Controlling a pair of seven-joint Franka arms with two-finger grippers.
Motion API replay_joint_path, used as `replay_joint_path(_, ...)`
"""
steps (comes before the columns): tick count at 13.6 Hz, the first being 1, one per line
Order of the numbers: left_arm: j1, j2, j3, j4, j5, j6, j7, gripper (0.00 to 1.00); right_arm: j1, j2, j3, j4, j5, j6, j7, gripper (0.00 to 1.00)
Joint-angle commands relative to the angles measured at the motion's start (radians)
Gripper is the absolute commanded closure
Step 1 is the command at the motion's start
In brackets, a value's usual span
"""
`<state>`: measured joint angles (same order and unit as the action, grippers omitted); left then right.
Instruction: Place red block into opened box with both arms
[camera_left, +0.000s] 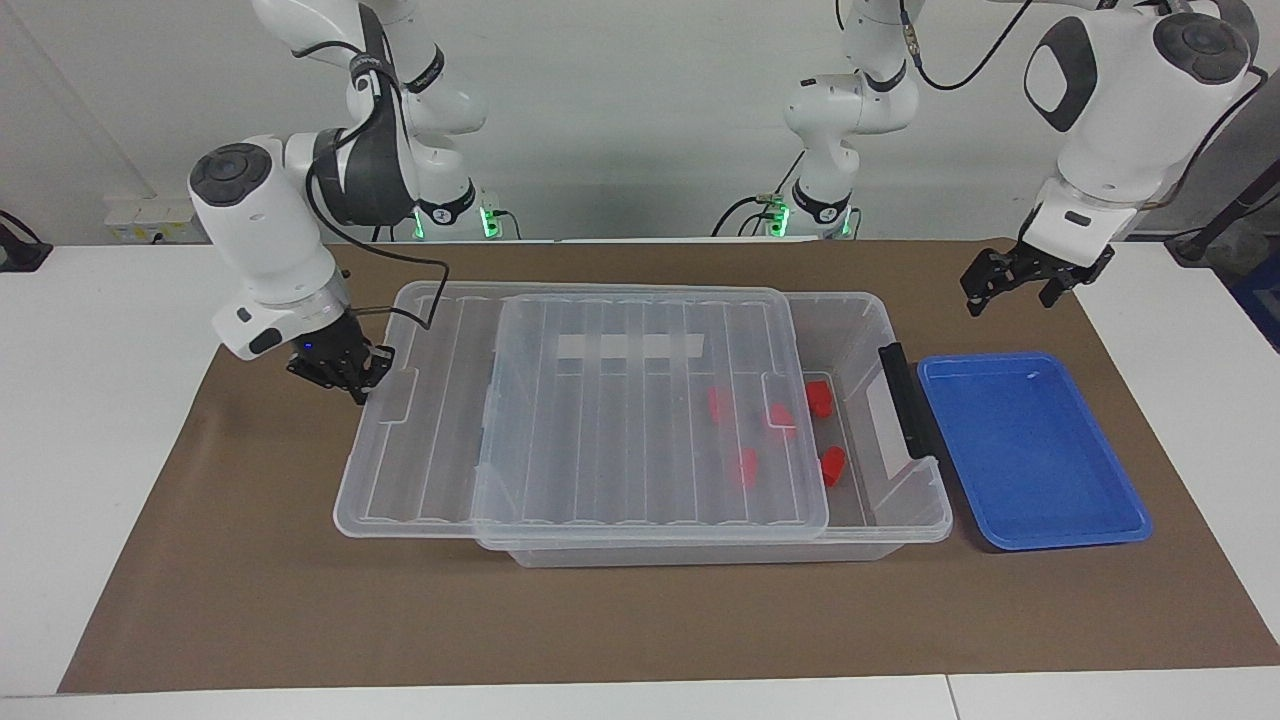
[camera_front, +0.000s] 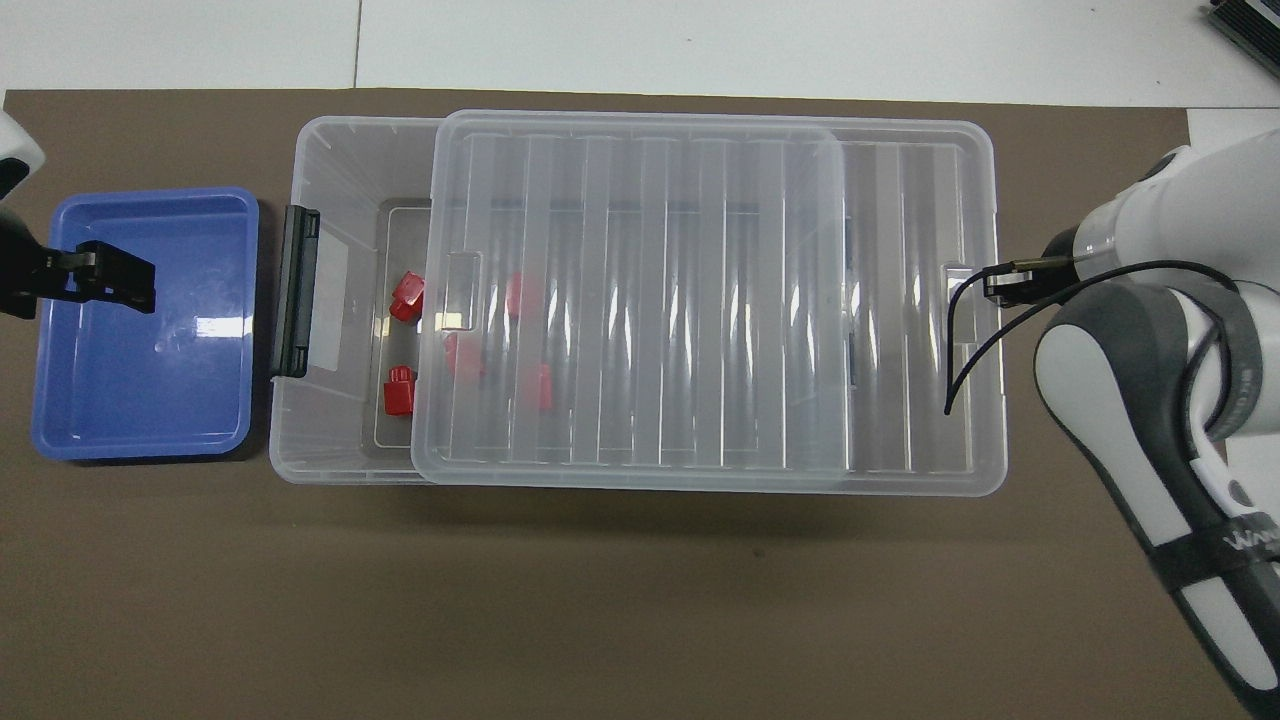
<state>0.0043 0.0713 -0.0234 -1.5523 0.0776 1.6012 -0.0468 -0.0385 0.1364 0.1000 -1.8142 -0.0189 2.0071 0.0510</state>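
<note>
My left gripper (camera_left: 1008, 287) open in the air near the blue tray (camera_left: 1030, 450), right gripper (camera_left: 338, 372) shut at the lid (camera_left: 600, 410) edge, red blocks (camera_left: 820, 398) in the box (camera_left: 900, 500).

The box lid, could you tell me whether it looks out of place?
Yes. The lid sits shifted toward the right arm's end, overhanging the box there and leaving its blue tray end uncovered, two red blocks exposed.

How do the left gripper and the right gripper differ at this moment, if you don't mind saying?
The left gripper is open and holds nothing; the right gripper is shut. The left gripper hangs in the air near the blue tray; the right gripper sits low at the edge of the box's lid, at the right arm's end. Both are black, on white arms.
</note>
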Motion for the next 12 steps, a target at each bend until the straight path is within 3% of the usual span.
replay_joint_path(1, 0.042, -0.044, 0.002, -0.043, -0.013, 0.005, 0.021, 0.0, 0.041, -0.009, 0.004, -0.023, 0.024, -0.001, -0.025, 1.0)
replay_joint_path(5, 0.026, -0.048, 0.003, -0.046, -0.013, 0.011, 0.031, 0.0, 0.117, -0.012, 0.006, -0.024, 0.025, -0.004, -0.026, 1.0)
replay_joint_path(8, -0.067, -0.051, 0.0, -0.054, -0.013, 0.023, 0.036, 0.0, 0.161, -0.014, 0.006, -0.024, 0.024, -0.004, -0.028, 1.0)
replay_joint_path(12, -0.05, -0.056, 0.01, -0.026, -0.027, -0.073, 0.038, 0.0, 0.177, -0.015, 0.007, -0.024, 0.025, -0.001, -0.048, 1.0)
